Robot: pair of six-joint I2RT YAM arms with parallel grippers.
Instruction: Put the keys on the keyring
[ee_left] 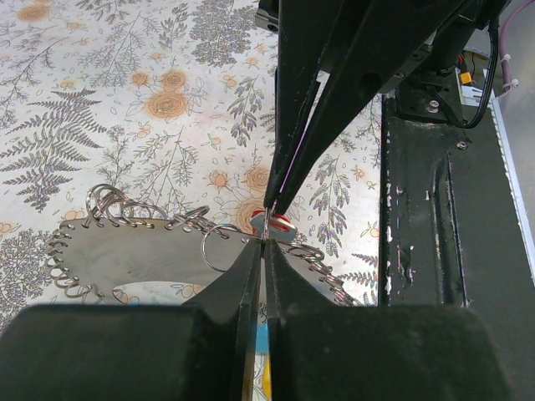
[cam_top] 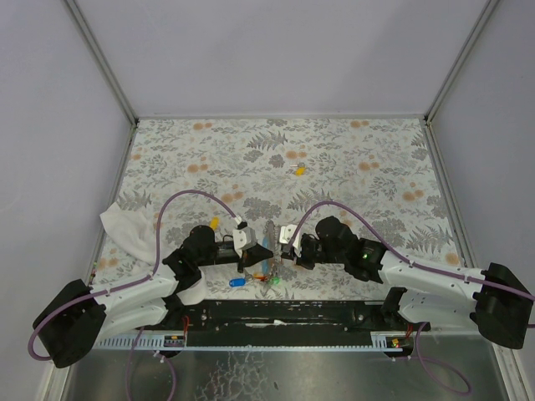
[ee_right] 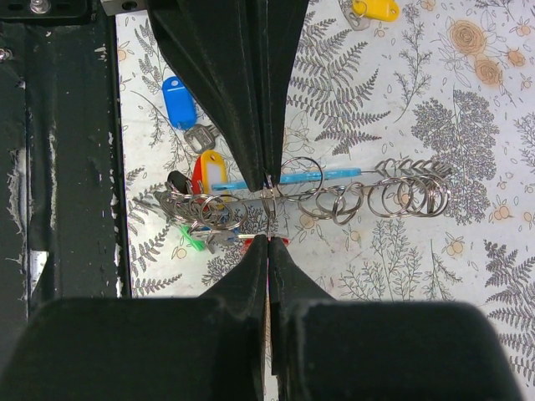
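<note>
**Threading the red key**

Both pincers are clamped shut, tip to tip. Our left pincer point(ee_left: 261, 246) seems to pinch the keyring point(ee_right: 334, 176), and our right pincer point(ee_right: 268, 241) the red key point(ee_left: 280, 224) against it. Next we must slide it on. A yellow key point(cam_top: 298, 170) waits well beyond both tips

Upper half of the top view is wide-open table point(cam_top: 334, 142), you'd only dodge one yellow key point(cam_top: 298, 170). Lower middle's cramped: left gripper point(cam_top: 264, 251) and right gripper point(cam_top: 280, 249) tip to tip at the keyring point(cam_top: 269, 232), cloth point(cam_top: 125, 230) at left.
</note>
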